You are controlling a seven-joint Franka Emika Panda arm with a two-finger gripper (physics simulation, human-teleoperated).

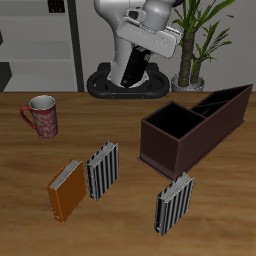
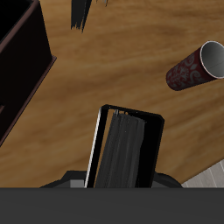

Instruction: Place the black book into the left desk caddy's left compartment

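My gripper (image 1: 134,68) pinches the black book (image 2: 125,149) high above the desk (image 1: 120,120); the left desk caddy (image 1: 195,122) lies below, nearer the front edge.

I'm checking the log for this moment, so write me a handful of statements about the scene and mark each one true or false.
1. The gripper holds the black book up off the table. True.
2. The black book already stands inside the left desk caddy. False: it is in the gripper, farther back than the caddy, and the caddy's sections look empty.
3. The mug lies on its side. False: it stands upright.
4. The orange book lies flat beside a striped book. True.
5. Two striped books are on the table, the second nearer the caddy. True.
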